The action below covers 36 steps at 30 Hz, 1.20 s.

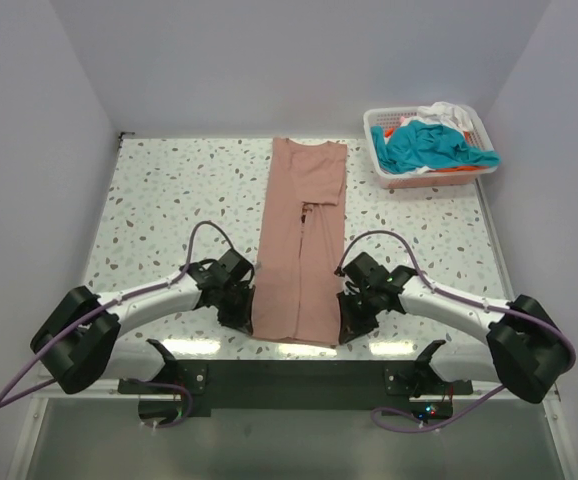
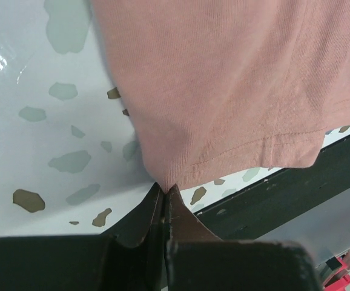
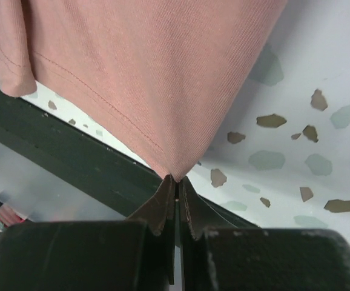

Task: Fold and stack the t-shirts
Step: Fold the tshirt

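The pink shirt [image 1: 302, 240] lies on the counter [image 1: 159, 200] as a long narrow strip with its sides already folded in. Its long axis runs straight away from the arms, collar end far and hem end at the near edge. The left arm [image 1: 139, 305] sits at the hem's left corner and the right arm [image 1: 449, 300] at its right corner, each equally near. From both sets of jaws, all the cloth stretches away toward the far side.

In the left wrist view the left jaws are pressed together, with the hem corner pinched between their tips. The right wrist view shows the same: the right jaws are clamped on the opposite corner, no gap showing.

The step in hand looks like the crosswise fold, which would carry the hem up and over toward the collar. For that, both corners should travel together and level, or the strip will skew.

The teal shirt [image 1: 431, 150] and the others wait heaped in the basket [image 1: 387, 182] at the far right, well apart.
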Motion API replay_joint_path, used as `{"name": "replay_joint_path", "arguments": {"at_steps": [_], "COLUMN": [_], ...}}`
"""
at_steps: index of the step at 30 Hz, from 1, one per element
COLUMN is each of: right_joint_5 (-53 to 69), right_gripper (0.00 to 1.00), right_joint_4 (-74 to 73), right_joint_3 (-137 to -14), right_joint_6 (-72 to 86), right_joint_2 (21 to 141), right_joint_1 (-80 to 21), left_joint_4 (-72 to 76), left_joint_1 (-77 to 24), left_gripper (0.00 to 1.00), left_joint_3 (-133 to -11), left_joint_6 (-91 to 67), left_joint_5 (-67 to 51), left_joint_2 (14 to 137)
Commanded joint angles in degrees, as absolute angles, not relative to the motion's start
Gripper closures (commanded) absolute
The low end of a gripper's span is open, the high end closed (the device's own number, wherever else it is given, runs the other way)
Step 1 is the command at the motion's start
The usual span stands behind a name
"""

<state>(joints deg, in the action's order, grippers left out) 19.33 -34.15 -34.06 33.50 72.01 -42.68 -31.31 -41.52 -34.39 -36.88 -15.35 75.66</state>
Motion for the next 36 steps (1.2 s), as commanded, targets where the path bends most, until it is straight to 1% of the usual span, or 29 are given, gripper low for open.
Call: {"name": "replay_joint_path", "arguments": {"at_steps": [1, 6, 10, 14, 19, 28, 33, 36], "right_joint_5": [22.5, 18.6, 14.4, 7.4, 1.3, -3.5, -2.9, -2.5], "right_gripper": [1.0, 1.0, 1.0, 1.0, 1.0, 1.0, 1.0, 1.0], "right_joint_4": [-39.3, -43.4, -46.6, -48.3, -48.7, -43.2, -39.9, -39.2], "right_joint_3": [-35.9, -38.8, -44.4, -49.6, -54.7, -61.6, -66.2, -71.8], "right_joint_6": [33.0, 33.3, 32.5, 32.0, 31.3, 30.4, 28.2, 26.2], "right_joint_2": [69.9, 67.6, 68.0, 69.6, 73.5, 80.5, 86.9, 91.6], "right_joint_1": [-43.2, -43.2, -43.2, -43.2, -42.9, -39.0, -33.8, -30.8], "left_joint_4": [-34.6, -34.5, -34.8, -35.1, -35.0, -32.5, -30.2, -29.1], "left_joint_1": [-41.3, -41.3, -41.3, -40.5, -38.3, -33.0, -29.4, -27.2], "left_gripper": [1.0, 1.0, 1.0, 1.0, 1.0, 1.0, 1.0, 1.0], "left_joint_3": [-36.3, -39.3, -42.7, -46.5, -49.7, -55.5, -60.3, -63.9], "left_joint_6": [-37.4, -38.0, -37.4, -36.7, -35.3, -31.9, -30.9, -30.0], "left_joint_5": [-14.4, -14.4, -12.1, -10.3, -8.9, -8.4, -9.9, -11.3], "left_joint_2": [73.2, 72.4, 73.5, 74.4, 76.1, 81.6, 87.3, 91.4]}}
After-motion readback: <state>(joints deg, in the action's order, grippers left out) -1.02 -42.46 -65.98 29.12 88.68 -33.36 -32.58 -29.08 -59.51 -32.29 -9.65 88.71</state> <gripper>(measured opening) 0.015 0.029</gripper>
